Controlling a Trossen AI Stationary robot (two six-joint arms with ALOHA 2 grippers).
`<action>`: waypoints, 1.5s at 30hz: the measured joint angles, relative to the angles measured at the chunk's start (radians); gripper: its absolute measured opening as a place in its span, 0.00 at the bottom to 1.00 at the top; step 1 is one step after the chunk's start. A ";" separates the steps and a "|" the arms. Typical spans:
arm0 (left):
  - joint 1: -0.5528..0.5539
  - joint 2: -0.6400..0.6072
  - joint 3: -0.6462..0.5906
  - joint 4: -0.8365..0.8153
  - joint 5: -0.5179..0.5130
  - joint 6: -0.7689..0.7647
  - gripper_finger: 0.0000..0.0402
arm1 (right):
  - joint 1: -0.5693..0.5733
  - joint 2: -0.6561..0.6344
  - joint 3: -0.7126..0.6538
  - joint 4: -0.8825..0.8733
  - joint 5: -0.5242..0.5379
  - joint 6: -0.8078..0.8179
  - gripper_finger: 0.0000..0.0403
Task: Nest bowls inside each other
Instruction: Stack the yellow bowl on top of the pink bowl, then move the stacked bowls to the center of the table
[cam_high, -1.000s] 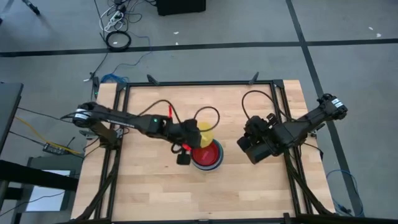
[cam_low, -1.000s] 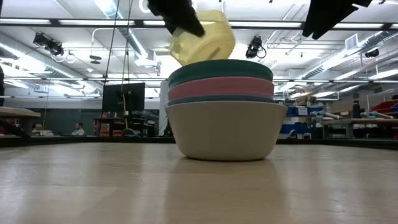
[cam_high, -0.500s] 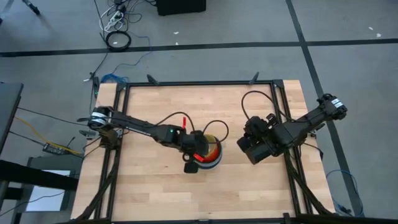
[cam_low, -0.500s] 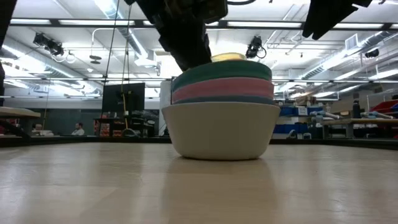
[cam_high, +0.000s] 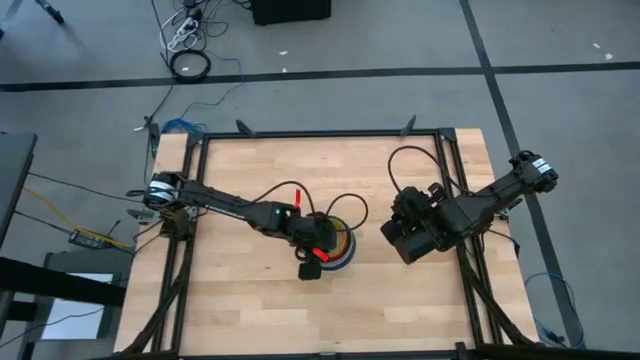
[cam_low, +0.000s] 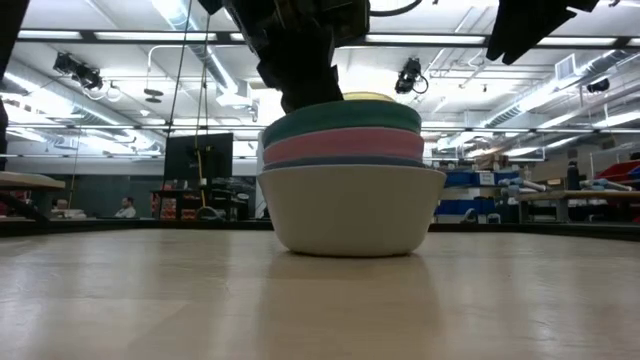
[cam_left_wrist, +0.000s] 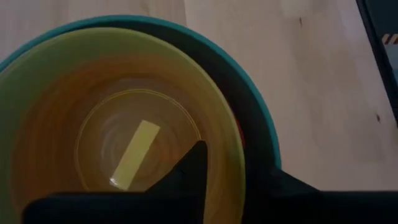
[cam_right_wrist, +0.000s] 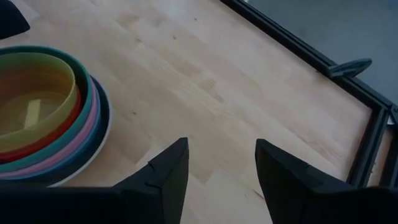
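Six colour bands can be counted in one nested stack near the middle of the pale wooden surface (cam_high: 250, 300); no bowl lies loose elsewhere. From the outside in, they are a wide grey-white round plastic bowl (cam_low: 350, 210), a blue bowl (cam_right_wrist: 102, 109), a light pink bowl (cam_low: 340, 147), a teal bowl (cam_low: 340, 118), an orange-red bowl (cam_right_wrist: 62, 127) showing only as a thin rim, and a translucent yellow bowl (cam_left_wrist: 62, 124) in the centre. All are plain and smooth-walled. Their rims step up one above another, and the yellow one carries a pale rectangular strip (cam_left_wrist: 134, 155) on its floor. Whether another bowl hides between the bands cannot be told.

Two dark arms are in view. The left claw (cam_high: 316, 247) is right over the stack, with one finger (cam_left_wrist: 193, 165) reaching down inside the yellow bowl by its rim. That claw is opening to let go of the rim. The right claw (cam_right_wrist: 217, 152) hangs above bare wood, well to the right of the stack, its fingers spread apart and holding nothing.
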 joint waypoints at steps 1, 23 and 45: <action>0.000 0.000 0.000 0.000 0.005 -0.010 0.19 | 0.000 0.000 0.000 0.001 -0.001 0.000 0.43; 0.004 0.000 0.139 -0.119 0.011 -0.021 0.55 | 0.000 0.000 0.000 0.005 -0.007 -0.001 0.44; -0.101 -0.002 0.236 -0.391 0.288 0.030 0.54 | 0.017 0.005 -0.256 0.383 -0.261 0.058 0.42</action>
